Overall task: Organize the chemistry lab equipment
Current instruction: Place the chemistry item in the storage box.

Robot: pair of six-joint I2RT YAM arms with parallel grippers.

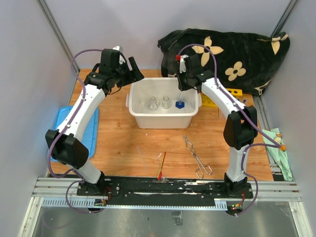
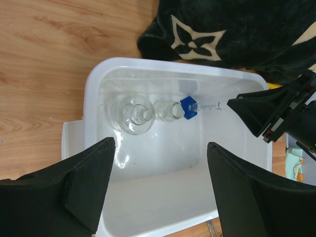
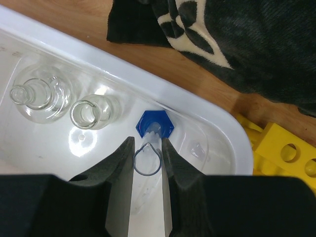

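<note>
We see both arms stretched forward, elbows bent. Our left pincer (image 2: 160, 145) hangs with its fingers spread wide; our right pincer (image 3: 147, 144) points down, pinched around a blue-based clear tube (image 3: 147, 160).

Inside the white tub (image 1: 163, 120), the near half is free; glass flasks (image 1: 153, 104) and the blue-based tube (image 1: 180, 104) crowd the far side.

Wood-grain tabletop (image 1: 118, 134) w/ pale grey walls (image 1: 19, 74) on 3 sides, alu rail (image 1: 276, 193) at near edge.
</note>
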